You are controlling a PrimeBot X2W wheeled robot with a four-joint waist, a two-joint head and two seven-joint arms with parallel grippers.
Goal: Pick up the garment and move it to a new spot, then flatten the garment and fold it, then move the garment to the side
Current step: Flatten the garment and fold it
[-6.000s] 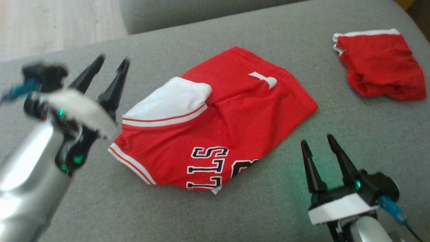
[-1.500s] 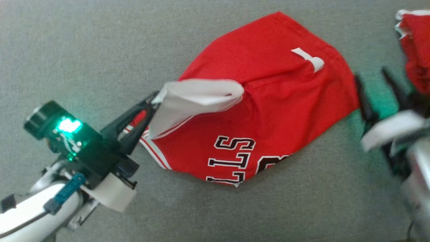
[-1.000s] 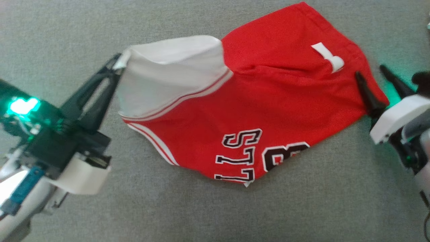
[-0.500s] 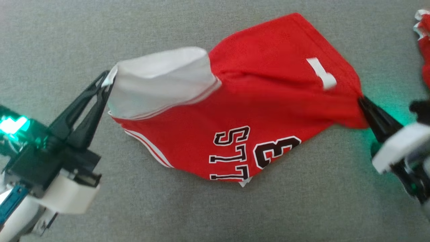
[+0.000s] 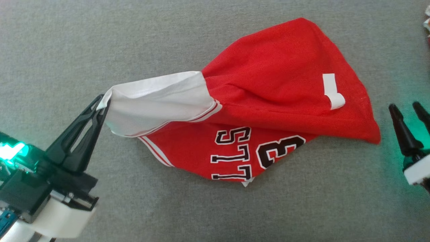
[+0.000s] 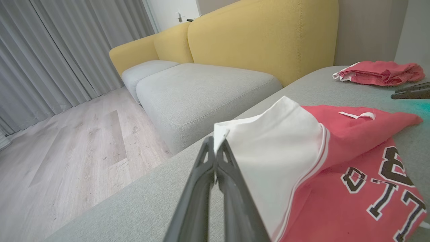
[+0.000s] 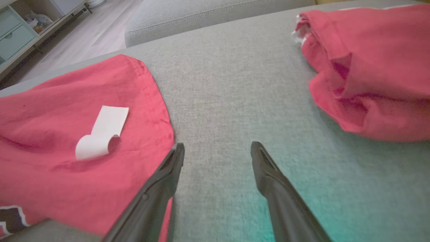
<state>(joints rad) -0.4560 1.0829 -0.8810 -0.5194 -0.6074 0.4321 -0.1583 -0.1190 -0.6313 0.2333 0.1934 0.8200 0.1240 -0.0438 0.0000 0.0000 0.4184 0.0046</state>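
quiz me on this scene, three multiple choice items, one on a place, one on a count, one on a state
1. Where does the second red garment lie relative to the red jersey?
A) on top of it
B) to the robot's right of it, apart
C) on the wooden floor

2. How many red garments lie on the grey cushion?
A) one
B) two
C) four

3. What state is the right gripper in?
A) shut on the jersey
B) shut on the white tag
C) open, holding nothing

Answers:
1 B: bare cushion separates the two in the right wrist view.
2 B: the jersey and the second garment.
3 C: its fingers stand apart beside the jersey's corner, while the left gripper is shut on the white panel.
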